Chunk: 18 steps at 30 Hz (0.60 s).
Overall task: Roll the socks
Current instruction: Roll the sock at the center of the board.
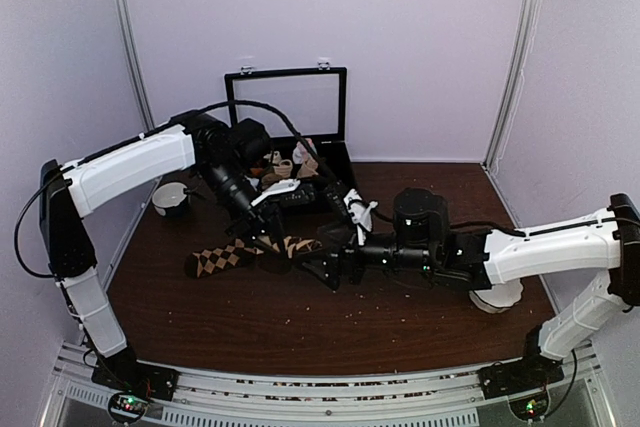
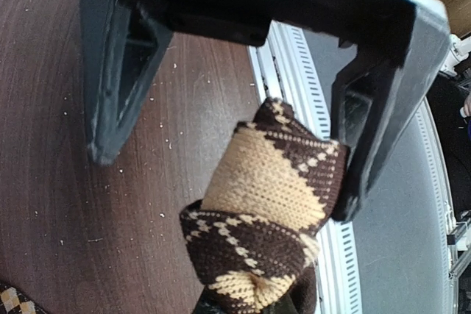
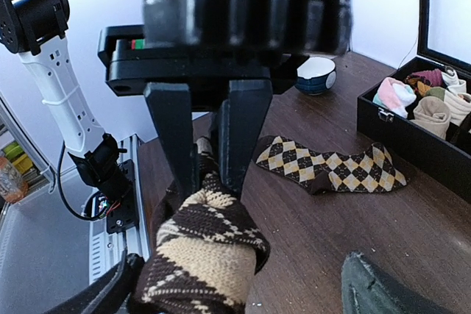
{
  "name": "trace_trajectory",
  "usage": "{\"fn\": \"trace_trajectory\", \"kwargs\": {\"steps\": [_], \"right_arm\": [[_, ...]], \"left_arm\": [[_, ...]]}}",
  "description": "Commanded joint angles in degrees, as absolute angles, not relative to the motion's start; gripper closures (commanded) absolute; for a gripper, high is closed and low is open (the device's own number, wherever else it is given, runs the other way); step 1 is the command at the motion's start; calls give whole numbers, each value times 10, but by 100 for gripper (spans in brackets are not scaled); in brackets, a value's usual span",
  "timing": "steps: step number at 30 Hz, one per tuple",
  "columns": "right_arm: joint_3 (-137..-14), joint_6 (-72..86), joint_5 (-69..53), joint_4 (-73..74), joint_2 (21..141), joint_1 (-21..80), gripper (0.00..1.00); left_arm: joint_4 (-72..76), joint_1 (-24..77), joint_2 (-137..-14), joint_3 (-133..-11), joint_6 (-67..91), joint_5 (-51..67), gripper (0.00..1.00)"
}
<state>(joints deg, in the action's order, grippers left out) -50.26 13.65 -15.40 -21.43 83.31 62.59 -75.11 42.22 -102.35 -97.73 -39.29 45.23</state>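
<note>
Nearest, the left pincer (image 3: 208, 182) is being pressed almost shut on the rolled end of the socks (image 3: 202, 255), likely to stop unwinding; the right pincer (image 2: 224, 182) is being held wide open, empty, astride it; the unrolled length is lying flat on the worktop (image 3: 331, 233).

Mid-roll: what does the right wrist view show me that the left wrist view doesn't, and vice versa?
Right wrist only: the left gripper clamped on the socks, their other end lying flat, the bowl, the black box of sock rolls. Left wrist only: one finger of the open right gripper touching the bundle. Both: the bunched argyle end and the table.
</note>
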Motion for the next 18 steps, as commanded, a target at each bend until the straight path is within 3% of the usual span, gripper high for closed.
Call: {"fn": "trace_trajectory", "kwargs": {"steps": [1, 4, 8, 10, 12, 18], "right_arm": [[-532, 116, -161, -182, 860, 625, 13], [-539, 128, -179, -207, 875, 624, 25], [-549, 160, -223, -237, 903, 615, 64], [-542, 189, -237, -269, 911, 607, 77], [-534, 213, -229, -293, 913, 603, 84], [-548, 276, -186, -282, 923, 602, 91]], "left_arm": [[-775, 423, -1029, -1001, -403, 489, 100], [-786, 423, -1035, -1003, -408, 497, 100], [-794, 423, -1039, -1003, -416, 492, 100], [-794, 423, -1038, -1002, -417, 486, 100], [-791, 423, -1034, -1001, -416, 481, 100], [-749, 431, -1011, -989, -387, 436, 100]]}}
